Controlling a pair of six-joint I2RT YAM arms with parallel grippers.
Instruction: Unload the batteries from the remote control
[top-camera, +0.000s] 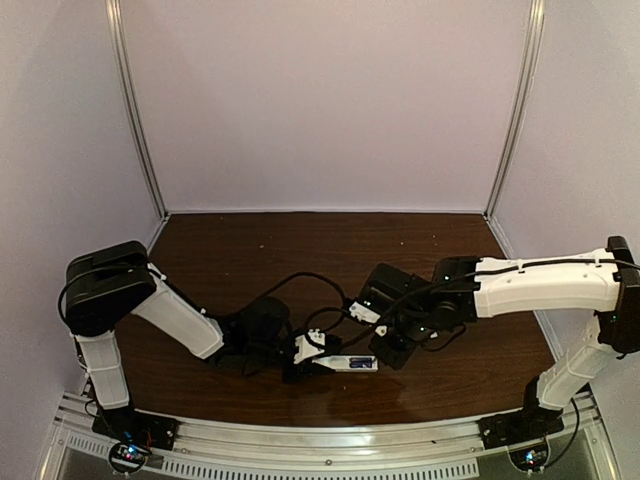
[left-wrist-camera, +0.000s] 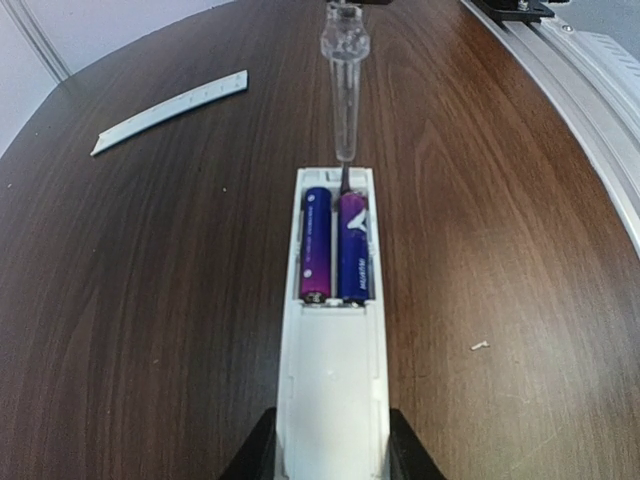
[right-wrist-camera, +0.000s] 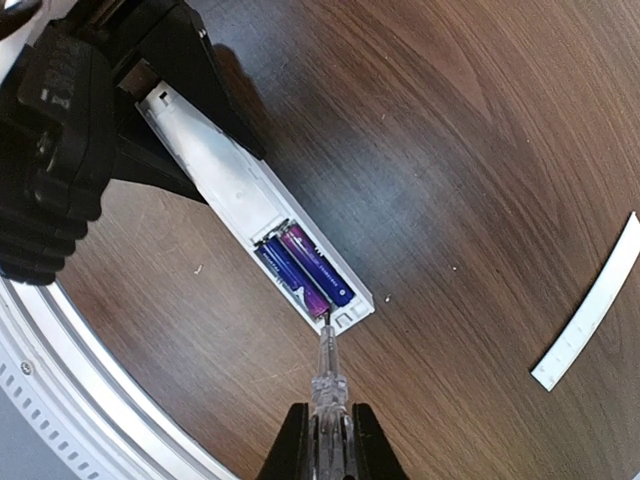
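The white remote control (left-wrist-camera: 333, 380) lies on the table with its open recess up, and my left gripper (left-wrist-camera: 332, 450) is shut on its near end. Two bluish-purple batteries (left-wrist-camera: 317, 245) (left-wrist-camera: 352, 245) sit side by side in the recess. My right gripper (right-wrist-camera: 328, 440) is shut on a clear-handled screwdriver (right-wrist-camera: 327, 390). Its tip touches the end of one battery (right-wrist-camera: 300, 285) at the remote's far end. In the top view the remote (top-camera: 350, 363) lies between the two grippers, near the front edge.
The thin white cover strip (left-wrist-camera: 170, 110) lies loose on the dark wood table, away from the remote; it also shows in the right wrist view (right-wrist-camera: 590, 310). The metal front rail (right-wrist-camera: 60, 400) runs close beside the remote. A small white crumb (left-wrist-camera: 480, 346) lies nearby.
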